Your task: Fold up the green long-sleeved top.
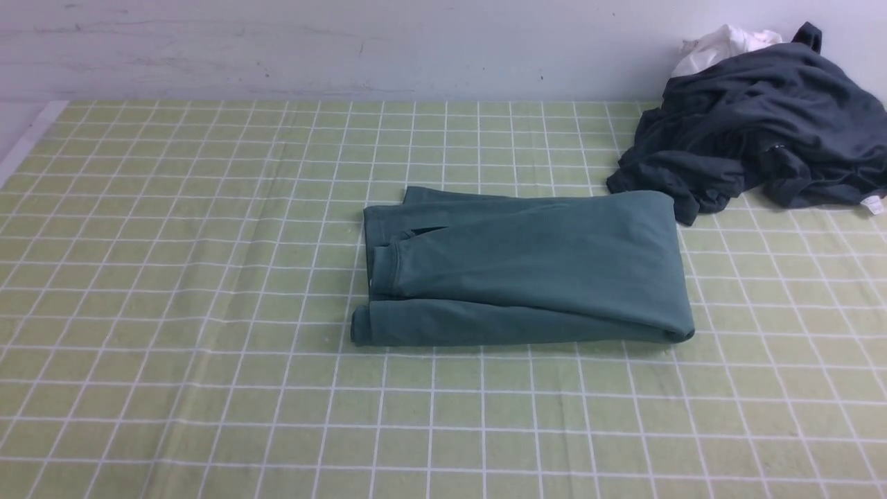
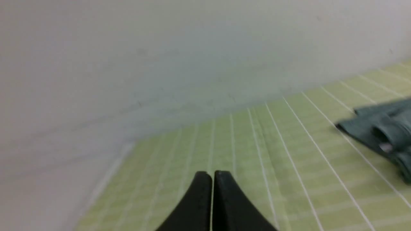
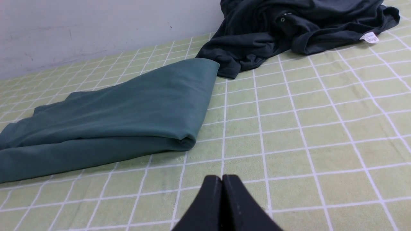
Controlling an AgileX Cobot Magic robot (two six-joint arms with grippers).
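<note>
Your left tool (image 2: 212, 175) and right tool (image 3: 222, 178) sit closed, empty, above the tabletop (image 1: 173, 291); green long-sleeved top (image 1: 527, 267) lies folded

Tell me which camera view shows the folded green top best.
The front view: the whole green long-sleeved top lies folded in mid-frame, every edge visible. The right wrist view shows most of it, cut off at one frame edge. The left wrist view catches only a blurred corner.
</note>
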